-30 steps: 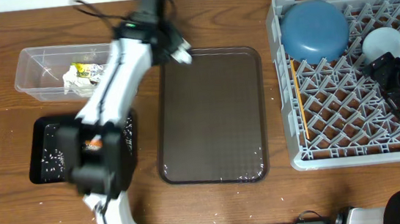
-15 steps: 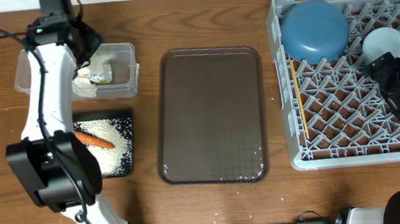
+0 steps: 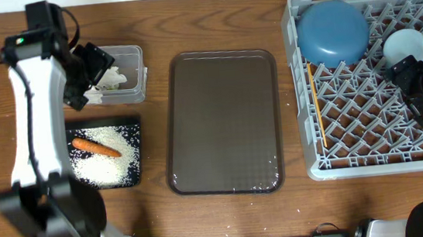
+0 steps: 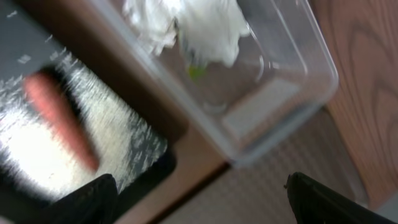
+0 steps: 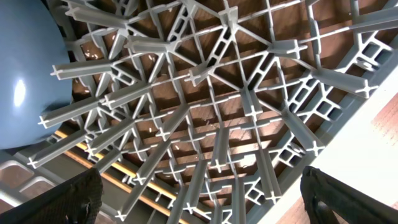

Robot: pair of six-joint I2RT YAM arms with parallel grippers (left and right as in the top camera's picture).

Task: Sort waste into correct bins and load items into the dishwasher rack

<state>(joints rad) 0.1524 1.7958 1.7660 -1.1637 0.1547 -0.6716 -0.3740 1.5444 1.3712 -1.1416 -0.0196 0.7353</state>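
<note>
Black tray [image 3: 137,125] nearest me held white rice [image 3: 107,163] and the orange carrot [image 3: 95,147]. Beyond it, my left gripper [image 3: 87,76] hung wide open and empty above the clear tub [image 3: 136,59], where tissue [image 4: 186,25] and wrapper [image 4: 196,71] lay. My right gripper [image 3: 417,89], jaws spread and empty, hovered over the grey rack [image 3: 305,125]; its blue bowl [image 3: 333,31] sat farthest.

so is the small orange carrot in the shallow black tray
In: small orange carrot lies on white rice grains inside the shallow black rectangular tray.
</note>
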